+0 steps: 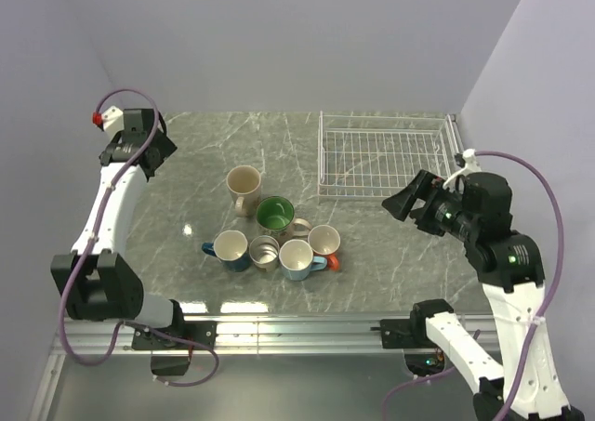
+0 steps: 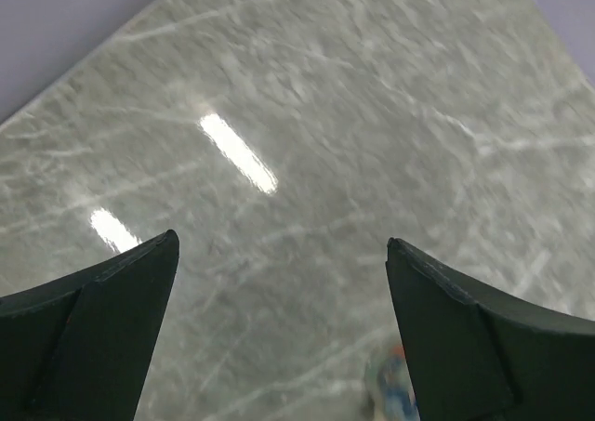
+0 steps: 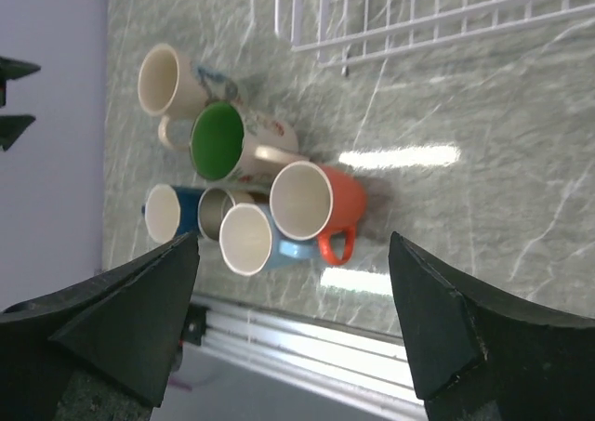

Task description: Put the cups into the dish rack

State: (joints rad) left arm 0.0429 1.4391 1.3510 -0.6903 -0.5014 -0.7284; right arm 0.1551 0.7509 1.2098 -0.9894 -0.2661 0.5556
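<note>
Pale lilac walls close in a grey-green marbled table (image 1: pixel 390 254), with strips of light reflected on its surface. The dish rack (image 1: pixel 322 156) sits at the far right of the table with no mug in it, well apart from the cups.

All six cups stand upright in a tight cluster near the middle of the table. The cream mug (image 1: pixel 244 187) is farthest back, and the white mug with the green inside (image 1: pixel 276 215) is just in front of it and to its right. Nearest the arms is a row of four packed close together: the dark blue mug (image 1: pixel 229 248), the small grey metal mug (image 1: pixel 265 251), the light blue mug (image 1: pixel 297 256) and the orange mug (image 1: pixel 325 243). The orange mug is white inside.

The left fingers (image 2: pixel 84 337) are spread wide apart and hold nothing. They hang over bare table at the far left, away from the cups. A blurred spot of colour at the bottom edge of the left wrist view is too unclear to name.

The right fingers (image 3: pixel 483 337) are also spread wide and hold nothing. They are raised off the table to the right of the cluster and in front of the rack. They point toward the cups, touching none of them. In the right wrist view the orange mug and the light blue mug sit between the two tips.
</note>
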